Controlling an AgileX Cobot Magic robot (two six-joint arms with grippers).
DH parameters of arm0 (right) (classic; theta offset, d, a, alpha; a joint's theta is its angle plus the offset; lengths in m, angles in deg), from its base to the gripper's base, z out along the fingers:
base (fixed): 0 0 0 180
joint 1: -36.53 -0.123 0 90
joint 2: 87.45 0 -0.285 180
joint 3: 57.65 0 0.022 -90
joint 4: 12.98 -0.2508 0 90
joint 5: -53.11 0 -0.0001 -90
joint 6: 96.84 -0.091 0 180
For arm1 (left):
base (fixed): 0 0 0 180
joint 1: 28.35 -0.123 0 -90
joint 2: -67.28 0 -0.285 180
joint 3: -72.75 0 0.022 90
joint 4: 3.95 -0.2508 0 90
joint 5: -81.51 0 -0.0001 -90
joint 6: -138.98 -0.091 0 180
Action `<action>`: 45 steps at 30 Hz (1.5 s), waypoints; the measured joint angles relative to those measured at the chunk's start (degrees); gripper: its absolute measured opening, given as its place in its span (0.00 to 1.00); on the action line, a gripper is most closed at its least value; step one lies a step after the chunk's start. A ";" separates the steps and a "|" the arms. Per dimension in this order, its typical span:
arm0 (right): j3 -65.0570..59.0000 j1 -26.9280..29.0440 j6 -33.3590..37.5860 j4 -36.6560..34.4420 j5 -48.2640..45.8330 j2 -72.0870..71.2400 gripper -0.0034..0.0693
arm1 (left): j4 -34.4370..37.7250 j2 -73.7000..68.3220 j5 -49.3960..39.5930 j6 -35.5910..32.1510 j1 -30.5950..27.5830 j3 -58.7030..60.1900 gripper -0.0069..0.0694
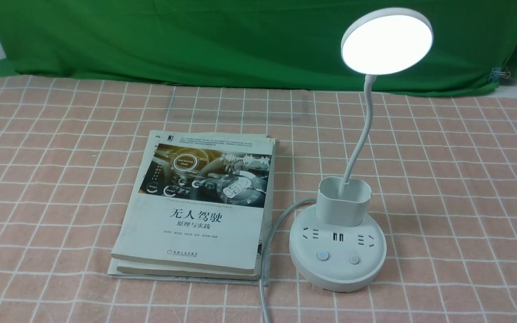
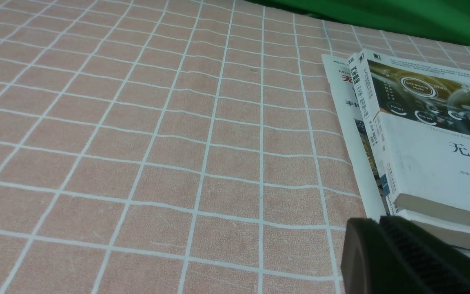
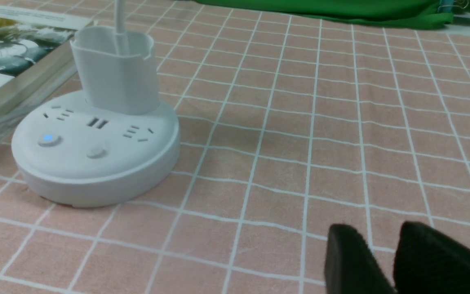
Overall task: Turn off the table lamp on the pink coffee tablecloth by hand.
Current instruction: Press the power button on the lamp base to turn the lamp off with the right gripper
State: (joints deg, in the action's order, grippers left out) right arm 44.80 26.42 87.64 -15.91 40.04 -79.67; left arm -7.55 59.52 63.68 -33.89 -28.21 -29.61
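Approach stage — table lamp (image 1: 343, 204) lit on the pink coffee tablecloth (image 1: 465, 179), just right of the books (image 1: 195, 202). Right gripper (image 3: 375, 228) slightly spread, well apart from it; left gripper (image 2: 377, 222) pressed together. Next, probably — press the blue-lit button (image 3: 48, 139).

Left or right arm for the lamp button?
Right. The right gripper faces the buttons on the table lamp across bare tablecloth; the left gripper has the books between it and the lamp.
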 joint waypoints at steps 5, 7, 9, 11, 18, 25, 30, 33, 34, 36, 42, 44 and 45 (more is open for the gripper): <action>0.00 0.00 0.00 0.00 0.00 0.00 0.38 | 0.00 0.00 0.00 0.00 0.00 0.00 0.10; 0.00 0.00 0.00 0.00 0.00 0.00 0.38 | 0.00 0.00 0.00 0.00 0.00 0.00 0.10; 0.00 0.00 0.00 0.00 0.00 0.00 0.38 | 0.00 0.00 0.00 0.00 0.00 0.00 0.10; 0.00 0.00 0.00 0.00 0.00 0.00 0.38 | 0.00 0.00 0.00 0.00 0.00 0.00 0.10; 0.00 0.00 -11.74 -3.17 3.91 0.00 0.38 | 0.00 0.00 0.00 0.00 0.00 0.00 0.10; 0.00 0.00 -28.04 -4.90 15.29 0.00 0.38 | 0.00 0.00 0.00 0.00 0.00 0.00 0.10; 0.00 0.00 -27.84 -4.90 17.83 0.00 0.38 | 0.00 0.00 0.00 0.00 0.00 0.00 0.10; 0.00 0.00 -31.00 -4.90 21.68 0.00 0.37 | 0.00 0.00 0.00 0.00 0.00 0.00 0.10; 0.00 0.00 -31.73 -4.90 22.15 0.00 0.36 | 0.00 0.00 0.00 0.00 0.00 0.00 0.10; 0.00 0.00 -32.30 -4.90 22.02 0.06 0.30 | 0.00 0.00 0.00 0.00 0.00 0.00 0.10; 5.53 0.00 -29.33 -4.90 8.10 6.01 0.12 | 0.00 0.00 0.00 0.00 0.00 0.00 0.10; 13.93 0.00 -22.40 -4.90 -2.52 13.18 0.11 | 0.00 0.00 0.00 0.00 0.00 0.00 0.10; 18.66 0.00 -18.23 -4.90 -8.38 17.65 0.11 | 0.00 0.00 0.00 0.00 0.00 0.00 0.10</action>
State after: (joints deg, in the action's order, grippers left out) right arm 63.46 26.42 69.41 -20.81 31.66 -62.02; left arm -7.55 59.52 63.68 -33.89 -28.21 -29.61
